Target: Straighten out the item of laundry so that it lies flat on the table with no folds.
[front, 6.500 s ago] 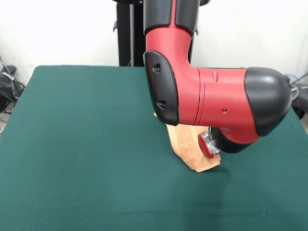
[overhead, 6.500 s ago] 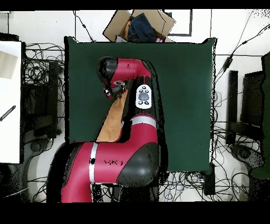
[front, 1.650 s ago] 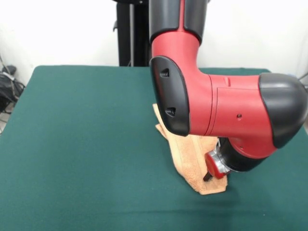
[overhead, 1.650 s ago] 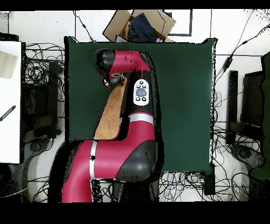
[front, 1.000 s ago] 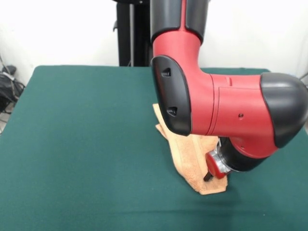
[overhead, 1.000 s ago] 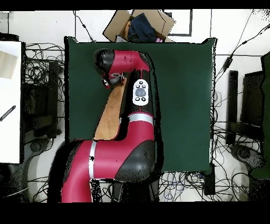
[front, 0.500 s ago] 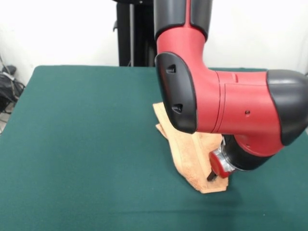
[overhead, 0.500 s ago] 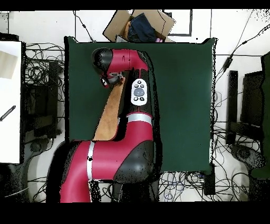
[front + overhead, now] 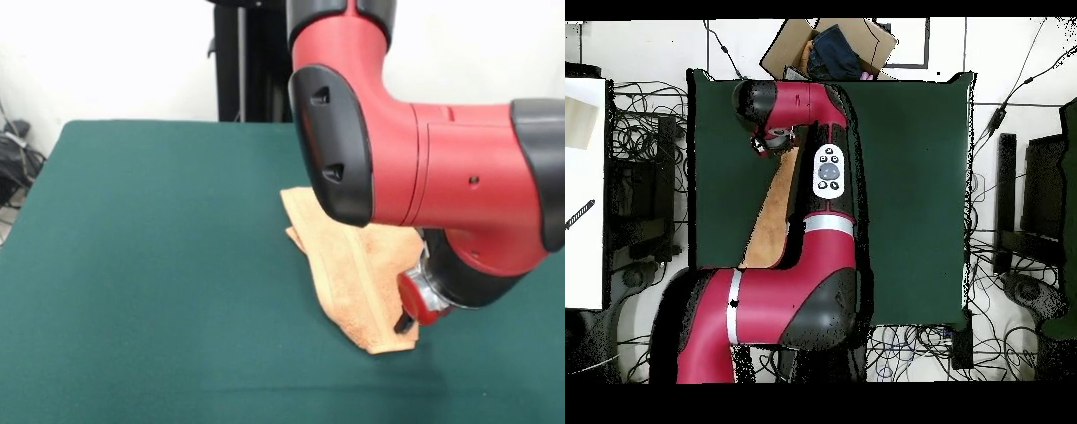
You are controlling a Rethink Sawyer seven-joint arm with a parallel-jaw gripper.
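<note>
1. The claw (image 9: 406,323) sits low at the near right corner of the towel (image 9: 353,269), at about five o'clock from the cloth's middle in the front view. Only a dark tip shows under the red wrist, so I cannot tell whether it is open or closed, but it is not pinching the hem.
2. The towel lies on the green bench (image 9: 150,265), right of centre, as a narrow folded strip. Its long axis runs from eleven o'clock to five o'clock in the front view.
3. In my judgement, the coming move turns on this: the cloth's bulk lies toward eleven o'clock from the claw.
4. The front view shows the layered fold at the far end. The overhead view shows only a sliver of towel (image 9: 770,215) beside the arm.
</note>
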